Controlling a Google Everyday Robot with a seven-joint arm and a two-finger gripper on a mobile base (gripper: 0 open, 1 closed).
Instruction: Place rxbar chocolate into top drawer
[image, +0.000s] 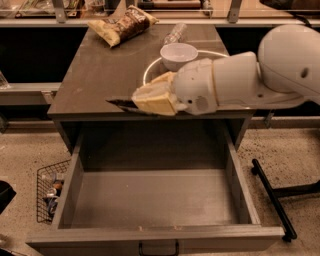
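Note:
My gripper (145, 100), with cream-coloured fingers, is shut on the rxbar chocolate (118, 103), a thin black bar that sticks out to the left of the fingers. I hold it level at the front edge of the grey counter (95, 85), just above the back of the open top drawer (150, 200). The drawer is pulled fully out and its flat grey bottom is bare. Its front panel (210, 236) with a small black handle (158, 248) is at the bottom of the view.
A yellow-and-brown chip bag (122, 24) lies at the back of the counter. A white bowl (178, 54) and a clear bottle (175, 34) stand behind my arm. A wire basket (49, 192) sits on the floor at left, and a black stand leg (272, 197) at right.

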